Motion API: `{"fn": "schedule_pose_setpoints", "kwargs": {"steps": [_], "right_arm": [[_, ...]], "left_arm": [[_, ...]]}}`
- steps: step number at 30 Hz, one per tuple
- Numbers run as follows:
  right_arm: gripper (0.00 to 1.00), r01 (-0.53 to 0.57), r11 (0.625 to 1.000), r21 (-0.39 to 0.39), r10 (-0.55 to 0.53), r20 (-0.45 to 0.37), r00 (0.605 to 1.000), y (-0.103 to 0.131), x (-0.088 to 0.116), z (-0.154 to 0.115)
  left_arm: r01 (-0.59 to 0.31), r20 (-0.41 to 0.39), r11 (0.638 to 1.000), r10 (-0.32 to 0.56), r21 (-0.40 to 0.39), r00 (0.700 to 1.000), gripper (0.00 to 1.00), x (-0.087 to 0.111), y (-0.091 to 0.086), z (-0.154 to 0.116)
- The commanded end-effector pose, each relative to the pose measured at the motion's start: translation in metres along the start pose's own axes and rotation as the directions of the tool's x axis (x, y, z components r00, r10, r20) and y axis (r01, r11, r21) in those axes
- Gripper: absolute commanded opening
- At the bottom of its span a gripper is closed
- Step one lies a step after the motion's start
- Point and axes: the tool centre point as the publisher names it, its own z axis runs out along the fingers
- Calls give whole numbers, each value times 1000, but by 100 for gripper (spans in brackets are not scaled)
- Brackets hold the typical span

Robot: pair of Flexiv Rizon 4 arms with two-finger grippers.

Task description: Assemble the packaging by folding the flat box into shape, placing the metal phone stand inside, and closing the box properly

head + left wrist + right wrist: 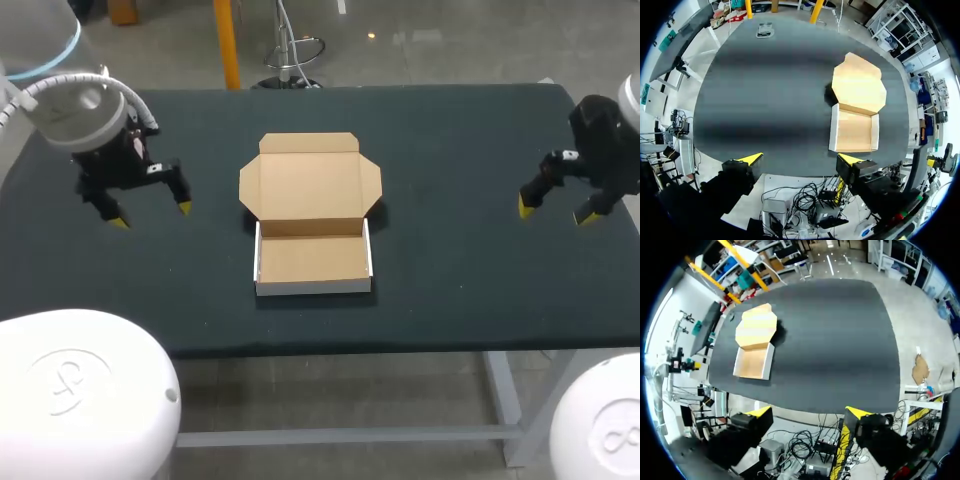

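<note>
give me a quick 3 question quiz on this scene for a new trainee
1. Fill in: the box sits on the table ___ the left claw and the right claw.
2. The box's lid is: A) shut, B) open, C) torn off.
3. True or false: the left claw is gripping the box.

Key: 1 between. 2 B. 3 false: both claws are open and well apart from the box.
</note>
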Motion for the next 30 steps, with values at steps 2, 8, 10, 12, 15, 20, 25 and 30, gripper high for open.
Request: {"fn": "schedule_pose_setpoints", "kwargs": {"steps": [2,8,10,12,15,20,25,30], "right_arm": [[100,0,1000,4,0,1,1000,0,0,-2],[100,0,1000,4,0,1,1000,0,0,-2],[100,0,1000,4,0,1,1000,0,0,-2],[100,0,1000,4,0,1,1000,0,0,-2],[100,0,1000,4,0,1,1000,0,0,-2],[100,0,1000,4,0,1,1000,0,0,-2],[100,0,1000,4,0,1,1000,0,0,-2],[100,0,1000,4,0,1,1000,0,0,-2]], "left_arm": [[-3,29,999,4,-36,1000,100,7,-19,24],[-1,29,999,2,-52,1000,100,11,-34,36],[-3,38,999,5,-48,999,100,11,-36,37],[0,42,999,1,-45,999,100,10,-40,37],[13,40,999,-11,-41,999,100,6,-45,38],[31,36,999,-30,-44,999,100,-1,-54,43],[40,43,998,-37,-57,998,100,-7,-63,52],[55,47,996,-51,-73,998,100,-16,-76,67]]}}
